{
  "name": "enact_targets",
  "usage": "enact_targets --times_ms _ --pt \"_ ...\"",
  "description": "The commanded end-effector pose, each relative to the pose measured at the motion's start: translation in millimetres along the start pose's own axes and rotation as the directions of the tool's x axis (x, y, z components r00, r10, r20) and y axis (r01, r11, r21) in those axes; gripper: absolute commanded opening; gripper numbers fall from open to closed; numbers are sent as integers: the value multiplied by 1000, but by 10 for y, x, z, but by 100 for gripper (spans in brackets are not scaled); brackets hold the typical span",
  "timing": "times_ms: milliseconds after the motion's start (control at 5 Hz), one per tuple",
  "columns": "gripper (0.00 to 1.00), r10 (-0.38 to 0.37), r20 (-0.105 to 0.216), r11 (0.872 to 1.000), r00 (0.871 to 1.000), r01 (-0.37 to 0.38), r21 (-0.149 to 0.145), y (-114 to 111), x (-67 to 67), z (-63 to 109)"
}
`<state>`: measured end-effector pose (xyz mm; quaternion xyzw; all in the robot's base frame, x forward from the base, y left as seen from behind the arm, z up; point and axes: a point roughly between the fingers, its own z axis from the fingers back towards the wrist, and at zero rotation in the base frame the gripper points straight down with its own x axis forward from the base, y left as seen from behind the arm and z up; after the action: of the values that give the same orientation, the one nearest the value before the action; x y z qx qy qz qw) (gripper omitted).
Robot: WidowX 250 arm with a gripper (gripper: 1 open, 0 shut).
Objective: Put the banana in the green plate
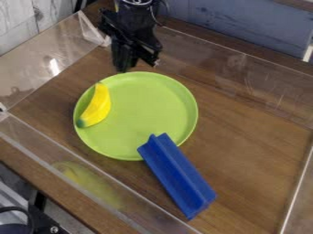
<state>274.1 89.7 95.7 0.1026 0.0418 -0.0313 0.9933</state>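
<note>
The banana [94, 105] is a short yellow toy with a greenish tip, lying on the left part of the green plate [153, 114], partly over its rim. The plate is wide, round and lime green, and sits on the wooden table in the middle of the camera view. My gripper [130, 64] hangs above the plate's far edge, pointing almost straight down. Its black fingers are shut with nothing between them. It is well apart from the banana.
A blue rectangular block [177, 174] lies at the plate's near right edge, touching the rim. Clear plastic walls [37, 137] fence in the wooden table on all sides. Bare wood [251, 110] spreads to the right of the plate.
</note>
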Motion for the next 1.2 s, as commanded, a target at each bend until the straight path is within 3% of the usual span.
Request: enact_targets --times_ms 0,400,600,1000 --pt "0 9 50 1000 999 -10 14 29 66 199" --pt "0 15 33 1000 999 -15 8 -7 52 274" --pt "100 17 37 1000 999 -17 7 -33 71 328" --pt "100 29 51 999 998 -28 -15 -251 88 466"
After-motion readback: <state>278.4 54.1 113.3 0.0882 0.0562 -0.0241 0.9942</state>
